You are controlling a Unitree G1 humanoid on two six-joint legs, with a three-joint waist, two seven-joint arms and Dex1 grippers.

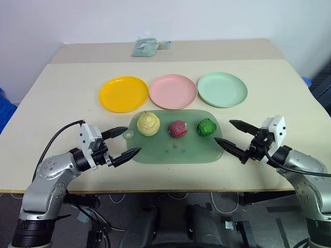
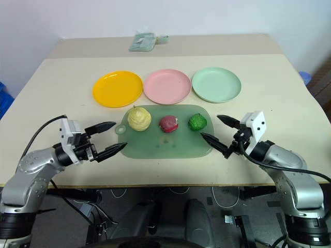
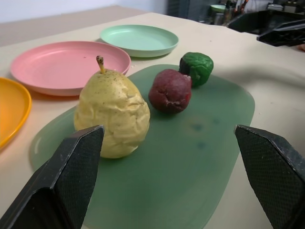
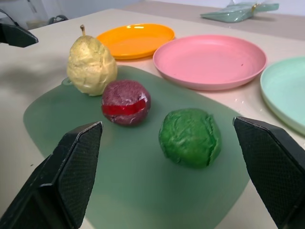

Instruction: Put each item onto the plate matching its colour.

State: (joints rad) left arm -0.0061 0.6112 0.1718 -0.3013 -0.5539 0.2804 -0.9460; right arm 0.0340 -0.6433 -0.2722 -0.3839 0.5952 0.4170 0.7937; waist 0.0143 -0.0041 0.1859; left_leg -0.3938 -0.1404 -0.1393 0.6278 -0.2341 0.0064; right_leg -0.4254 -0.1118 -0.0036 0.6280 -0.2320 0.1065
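Note:
Three items sit in a row on a translucent green mat (image 1: 176,152): a pale yellow pear-shaped one (image 1: 148,124) on the left, a dark red one (image 1: 178,128) in the middle, a bright green one (image 1: 206,126) on the right. Behind the mat lie a yellow-orange plate (image 1: 123,93), a pink plate (image 1: 172,91) and a mint green plate (image 1: 222,89), all bare. My left gripper (image 1: 123,142) hovers open at the mat's left end, holding nothing. My right gripper (image 1: 230,134) hovers open at the mat's right end, also holding nothing.
A pale green plastic packet (image 1: 146,47) lies at the far edge of the table (image 1: 57,108). A seam separates that far strip from the main tabletop. Something blue stands off the table's left edge (image 1: 4,111).

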